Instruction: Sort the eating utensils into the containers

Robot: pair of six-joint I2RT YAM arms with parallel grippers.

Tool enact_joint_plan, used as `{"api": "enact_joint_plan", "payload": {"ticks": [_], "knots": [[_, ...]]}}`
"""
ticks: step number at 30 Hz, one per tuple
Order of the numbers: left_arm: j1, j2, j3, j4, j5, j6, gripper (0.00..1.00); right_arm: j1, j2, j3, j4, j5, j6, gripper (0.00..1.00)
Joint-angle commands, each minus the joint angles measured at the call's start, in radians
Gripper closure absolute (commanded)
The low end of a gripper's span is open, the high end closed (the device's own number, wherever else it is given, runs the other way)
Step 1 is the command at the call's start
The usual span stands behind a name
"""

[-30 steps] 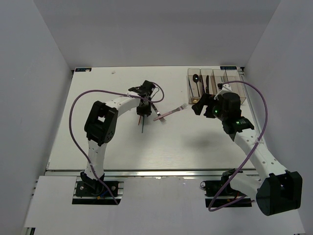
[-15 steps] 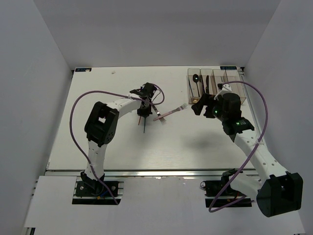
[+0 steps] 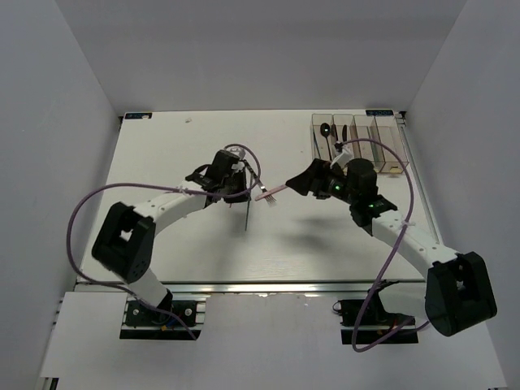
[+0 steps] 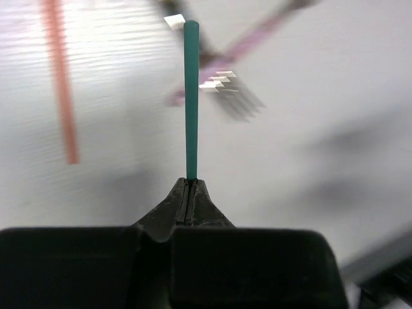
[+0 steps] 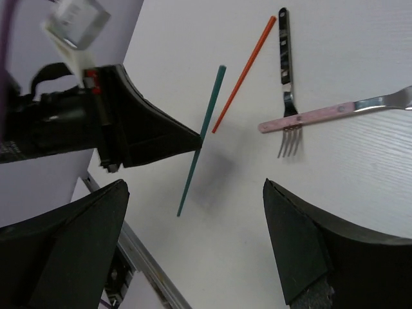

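Note:
My left gripper (image 4: pixel 190 183) is shut on the green chopstick (image 4: pixel 191 96) and holds it above the table; in the top view the gripper (image 3: pixel 240 193) and chopstick (image 3: pixel 246 215) are at centre-left. The orange chopstick (image 5: pixel 243 74), a dark-handled fork (image 5: pixel 286 77) and the pink-handled fork (image 5: pixel 318 116) lie on the table beyond it. My right gripper (image 5: pixel 193 251) is open and empty, hovering near the pink fork (image 3: pixel 268 195) in the top view (image 3: pixel 296 183). The clear containers (image 3: pixel 382 142) stand at the back right, with a black spoon (image 3: pixel 325 130) and a dark knife (image 3: pixel 343 138) inside.
White walls enclose the table on three sides. A metal rail (image 3: pixel 244 286) runs along the near edge. Purple cables loop over both arms (image 3: pixel 85 207).
My left gripper has lifted the green chopstick. My right gripper has moved left, from beside the containers to over the pink fork.

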Motion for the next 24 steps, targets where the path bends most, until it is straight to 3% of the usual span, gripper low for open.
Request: {"api": "enact_joint_plan", "payload": {"ticks": [1,4,9,14,17,18,19,20,21,23,24], "knots": [[-0.009,-0.092,-0.093,0.329,0.338,-0.095,1.0,0.085,0.034,0.03,0.15,0.09,0.086,0.11],[-0.01,-0.104,-0.163,0.567,0.5,-0.195,1.0,0.145,0.058,0.046,0.158,0.222,0.095,0.11],[-0.012,-0.159,-0.294,0.858,0.572,-0.301,1.0,0.205,0.104,0.078,0.102,0.337,0.084,0.15],[-0.013,-0.19,-0.317,0.951,0.621,-0.353,1.0,0.219,0.125,0.063,0.146,0.356,0.087,0.21],[-0.013,-0.184,-0.315,0.956,0.629,-0.356,1.0,0.22,0.127,0.063,0.17,0.361,0.083,0.32],[-0.013,-0.181,-0.317,0.96,0.637,-0.359,1.0,0.22,0.128,0.064,0.179,0.35,0.081,0.51],[-0.015,-0.178,-0.328,0.975,0.644,-0.367,1.0,0.22,0.13,0.073,0.192,0.338,0.072,0.62],[-0.015,-0.17,-0.335,1.012,0.649,-0.379,1.0,0.22,0.133,0.079,0.195,0.31,0.072,0.93],[-0.015,-0.169,-0.341,1.018,0.649,-0.39,1.0,0.22,0.133,0.082,0.196,0.296,0.072,1.0],[-0.015,-0.164,-0.345,1.014,0.632,-0.387,0.81,0.22,0.118,0.075,0.21,0.267,0.078,1.0],[-0.015,-0.158,-0.343,0.993,0.602,-0.384,0.39,0.219,0.111,0.073,0.212,0.259,0.078,1.0]]}}
